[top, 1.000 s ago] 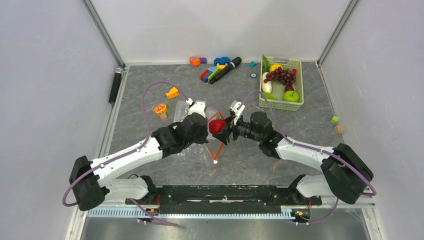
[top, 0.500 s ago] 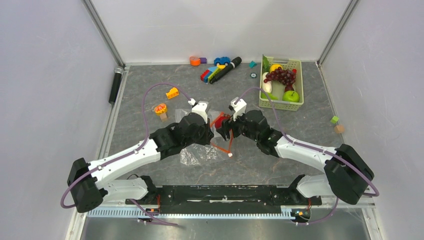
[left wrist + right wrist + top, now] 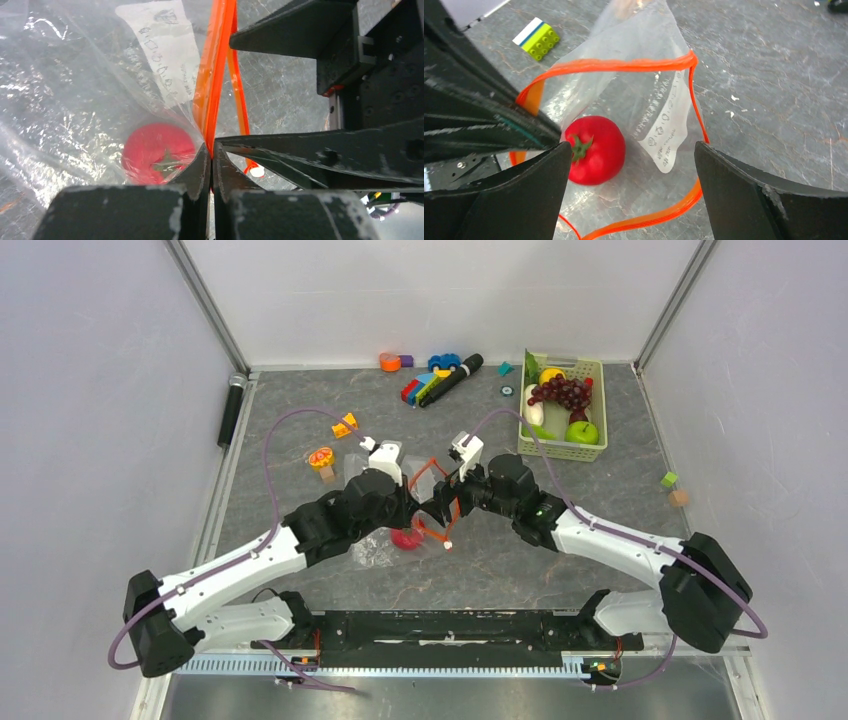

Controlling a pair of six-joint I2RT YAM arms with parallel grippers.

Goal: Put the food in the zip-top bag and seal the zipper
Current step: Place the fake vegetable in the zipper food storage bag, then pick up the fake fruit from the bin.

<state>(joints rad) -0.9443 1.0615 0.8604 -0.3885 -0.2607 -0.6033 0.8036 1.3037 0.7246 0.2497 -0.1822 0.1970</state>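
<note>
A second ago the red fruit (image 3: pixel 596 150) sat between the fingers of my right gripper (image 3: pixel 629 150), at the mouth of the zip-top bag (image 3: pixel 644 65). Now it lies inside the bag, low down against the table, and my right jaws stand spread wide with nothing between them, poised over the opening. My left gripper (image 3: pixel 210 150) has shifted slightly to the left and is pinched tight on the zipper (image 3: pixel 217 65), holding one edge of the mouth up. The zipper runs as an orange loop around the open mouth, with its white slider tab (image 3: pixel 447 545) at the near end. The bag is clear and crinkled, and its white label (image 3: pixel 162 50) shows just above the fruit, which is round and glossy red with a green stalk. The other food remains in the green basket (image 3: pixel 597 368) at the far right
</note>
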